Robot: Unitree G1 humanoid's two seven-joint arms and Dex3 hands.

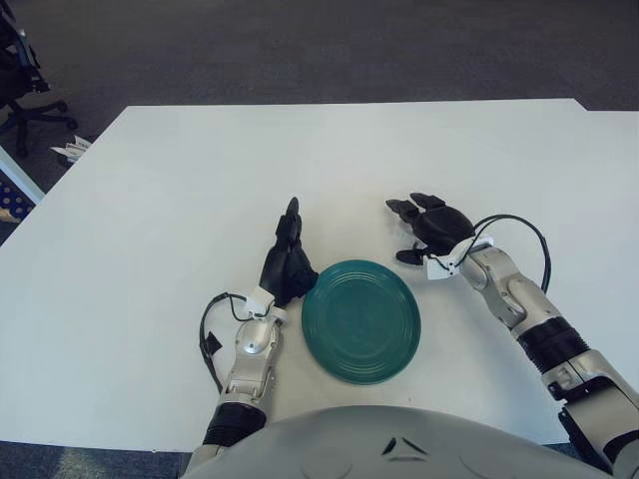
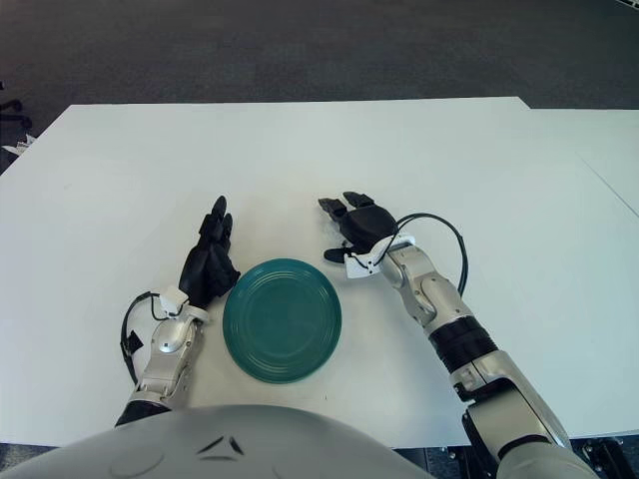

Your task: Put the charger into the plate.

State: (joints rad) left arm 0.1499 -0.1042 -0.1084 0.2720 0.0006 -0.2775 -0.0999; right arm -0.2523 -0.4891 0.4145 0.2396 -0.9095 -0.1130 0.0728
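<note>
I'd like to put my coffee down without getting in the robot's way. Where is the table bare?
The far half of the white table is bare, as are its left and right sides. It is crowded near the robot: the green plate, the left hand beside its left rim, and the right hand just beyond its far right edge.

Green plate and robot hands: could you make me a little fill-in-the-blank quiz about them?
1. The round dark green plate lies on a flat ___ table.
2. The left robot hand shows beside the plate, on its ___ side.
3. Nothing lies in the plate: it is ___.
4. The right robot hand shows beyond the plate's upper ___ rim.

Missing words: white; left; empty; right.
</note>
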